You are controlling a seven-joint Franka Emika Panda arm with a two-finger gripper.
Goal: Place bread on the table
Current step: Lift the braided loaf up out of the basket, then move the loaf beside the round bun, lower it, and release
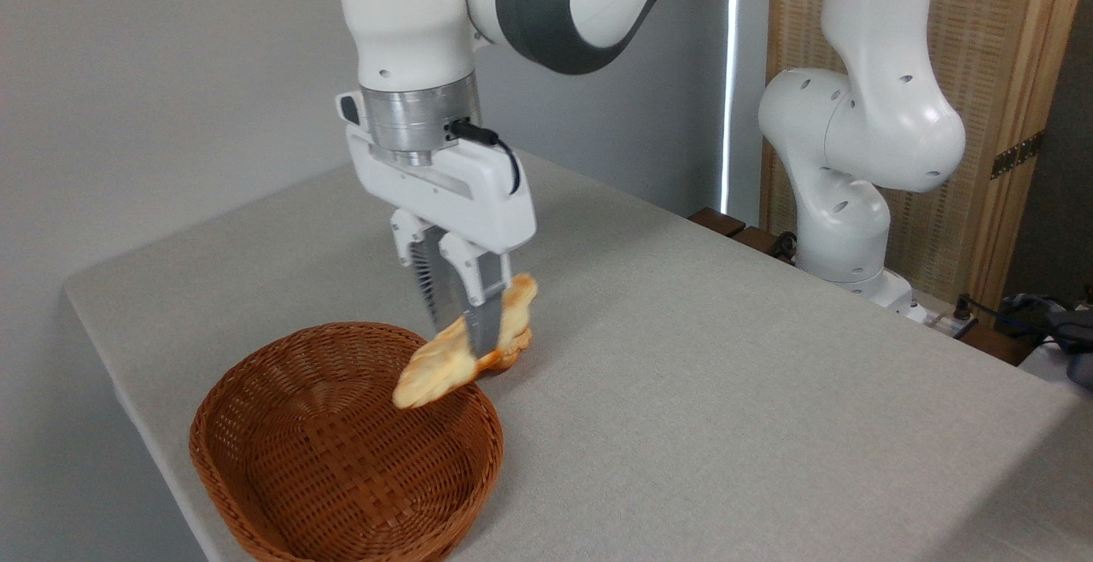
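The bread (pixel 435 370), a long golden-yellow loaf, hangs tilted in the air above the far right rim of the wicker basket. Its lower end points down to the left over the basket and its upper end rises to the right. My gripper (pixel 465 336) is shut on the loaf near its middle, fingers pointing straight down. The table (pixel 726 357), covered in light grey cloth, spreads out to the right of the basket. Whether a second bread piece sits behind the fingers by the loaf's right end I cannot tell.
A brown oval wicker basket (pixel 341 451) stands at the table's near left corner, its inside bare. The arm's white base (pixel 841 229) stands at the table's far right edge. Cables and a dark object (pixel 1050 319) lie off the table at right.
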